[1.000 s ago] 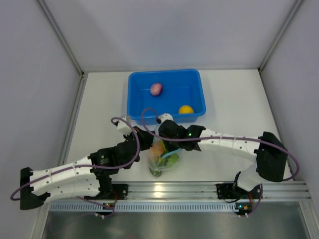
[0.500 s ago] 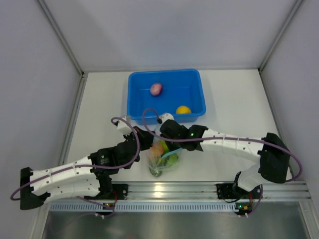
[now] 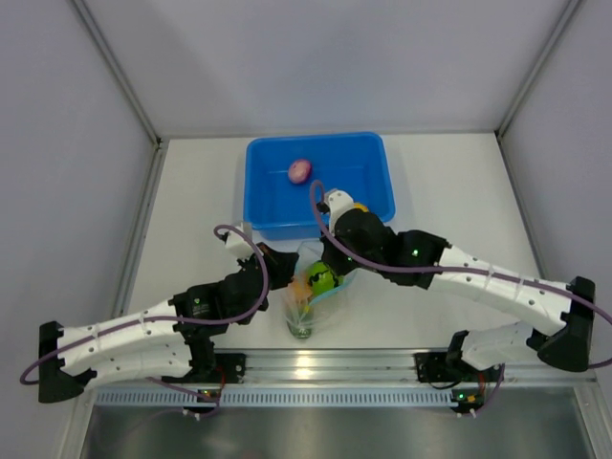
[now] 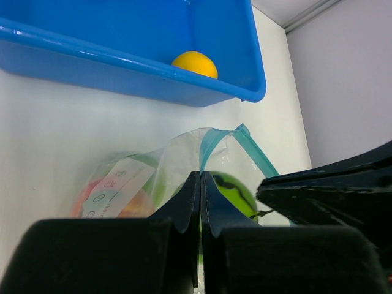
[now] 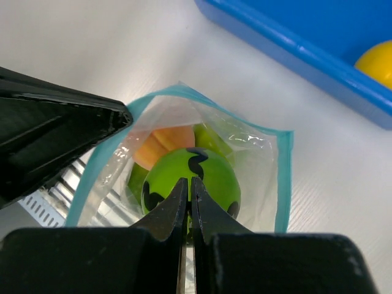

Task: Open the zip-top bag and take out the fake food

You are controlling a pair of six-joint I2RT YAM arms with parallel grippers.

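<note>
Jaws of the left gripper (image 4: 200, 179) pinch the teal zipper edge of the zip-top bag (image 3: 304, 314), which stands on the table (image 3: 449, 191) just on the near side of the blue tub (image 3: 252, 186). At its open mouth the green striped fruit (image 5: 214, 174) shows, the right gripper (image 5: 189, 184) clenched on its top. An orange fruit (image 5: 162, 144) lies deeper inside.

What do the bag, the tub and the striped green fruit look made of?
Zip-top bag: thin clear plastic film, crinkled and glinting, with a teal zipper strip.
Blue tub: rigid moulded plastic, smooth, slightly glossy.
Striped green fruit: likely hard plastic, smooth with a soft sheen.
</note>
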